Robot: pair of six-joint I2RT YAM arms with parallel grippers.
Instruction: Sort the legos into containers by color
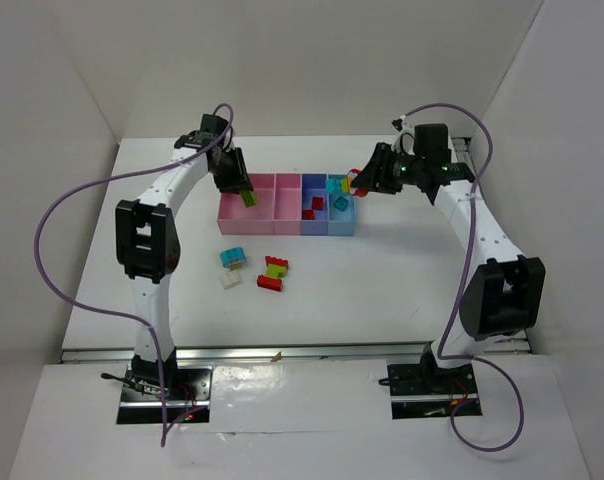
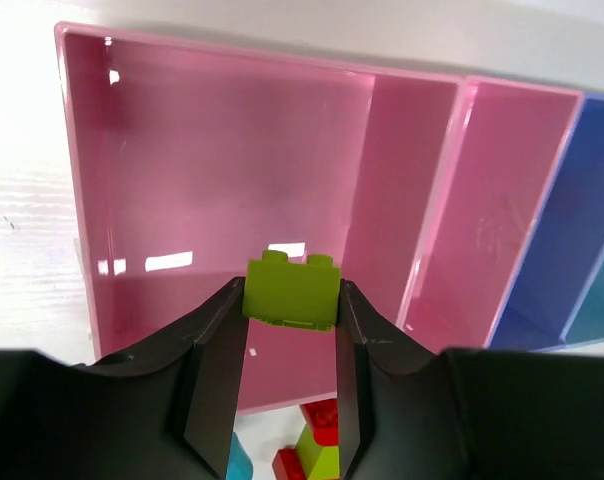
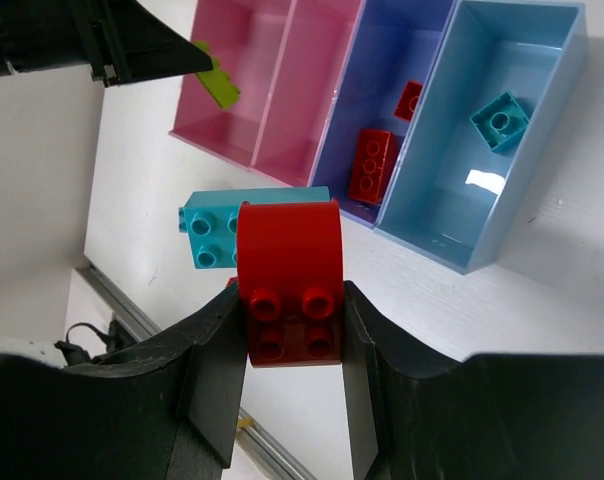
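Note:
The containers (image 1: pixel 244 224) stand in a row mid-table: two pink, one dark blue, one light blue. My left gripper (image 2: pixel 292 296) is shut on a yellow-green lego (image 2: pixel 292 292) and hangs over the leftmost pink bin (image 2: pixel 182 150), which shows no brick inside. My right gripper (image 3: pixel 287 300) is shut on a red lego (image 3: pixel 287 270), high above the right edge of the light blue bin. The dark blue bin (image 3: pixel 382 60) holds two red legos (image 3: pixel 372 165). The light blue bin (image 3: pixel 542 100) holds a teal lego (image 3: pixel 500 120).
Loose legos lie on the table in front of the row: a teal one (image 1: pixel 233 258), a whitish one (image 1: pixel 230 280) and a yellow-green and red cluster (image 1: pixel 275 270). White walls close the table on three sides. A metal rail (image 1: pixel 282 352) runs along the near edge.

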